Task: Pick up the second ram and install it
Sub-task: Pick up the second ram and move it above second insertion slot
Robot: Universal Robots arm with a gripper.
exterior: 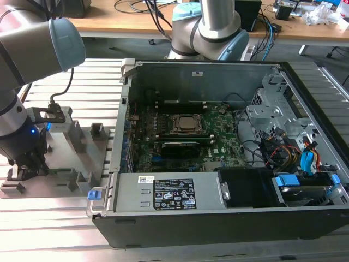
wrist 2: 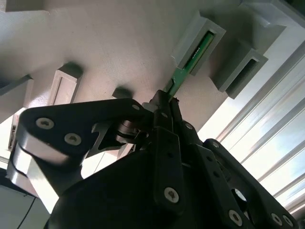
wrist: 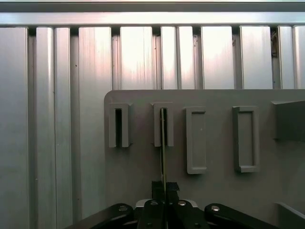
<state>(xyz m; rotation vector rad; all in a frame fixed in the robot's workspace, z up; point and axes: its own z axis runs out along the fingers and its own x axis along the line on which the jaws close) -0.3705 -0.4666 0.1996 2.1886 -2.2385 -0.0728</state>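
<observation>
Gripper (wrist 2: pixel 164 100) down at grey fixture plate (exterior: pixel 62 183), jaws narrow, pinched on near end of second ram (wrist 2: pixel 180 75). Ram upright on edge over plate, far end sitting in slotted holder (wrist 2: pixel 189 37) fixed to plate.

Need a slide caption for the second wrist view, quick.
Second wrist view: the gripper clamps the second ram, whose far end sits in a grey fixture slot.
</observation>
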